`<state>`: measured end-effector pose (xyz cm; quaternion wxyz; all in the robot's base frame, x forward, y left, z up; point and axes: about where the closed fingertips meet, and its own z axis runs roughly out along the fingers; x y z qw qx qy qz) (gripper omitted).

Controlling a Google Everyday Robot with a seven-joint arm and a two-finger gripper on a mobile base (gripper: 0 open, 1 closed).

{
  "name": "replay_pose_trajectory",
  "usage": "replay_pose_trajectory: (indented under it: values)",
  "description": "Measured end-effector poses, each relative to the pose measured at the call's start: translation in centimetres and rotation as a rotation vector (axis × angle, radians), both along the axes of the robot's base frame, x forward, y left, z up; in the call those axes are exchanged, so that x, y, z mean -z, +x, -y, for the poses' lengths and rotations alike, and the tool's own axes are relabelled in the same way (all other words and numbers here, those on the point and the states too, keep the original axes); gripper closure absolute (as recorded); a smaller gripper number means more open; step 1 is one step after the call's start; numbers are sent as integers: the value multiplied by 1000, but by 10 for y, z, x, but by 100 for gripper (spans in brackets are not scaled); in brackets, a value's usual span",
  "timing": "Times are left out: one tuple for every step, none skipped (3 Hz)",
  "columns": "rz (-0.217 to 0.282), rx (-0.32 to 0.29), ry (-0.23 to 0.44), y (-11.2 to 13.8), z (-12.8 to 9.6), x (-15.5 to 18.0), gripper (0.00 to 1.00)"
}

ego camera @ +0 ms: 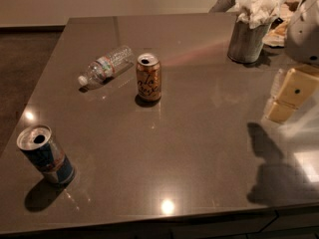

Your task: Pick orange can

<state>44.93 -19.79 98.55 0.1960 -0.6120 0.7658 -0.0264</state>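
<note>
The orange can [148, 77] stands upright on the grey table [199, 148], left of the middle; it has an orange-gold body, dark lettering and a silver top with an open tab hole. My gripper [288, 96], cream-coloured, hangs above the table at the right edge of the view, far to the right of the can and apart from it. Its shadow falls on the table in front of it. Nothing shows in its grasp.
A clear plastic bottle [105, 65] lies on its side just left of the orange can. A blue-and-silver can [46, 156] stands near the front left corner. A metal cup stuffed with white napkins [247, 34] stands at the back right.
</note>
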Motion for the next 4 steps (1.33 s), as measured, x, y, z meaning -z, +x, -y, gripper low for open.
replay_pose_trajectory:
  values:
    - [21, -69, 84, 23, -33, 5, 0]
    - [33, -116, 156, 48, -67, 13, 0]
    - [31, -132, 223, 77, -95, 30, 0]
    - [8, -111, 319, 120, -121, 53, 0]
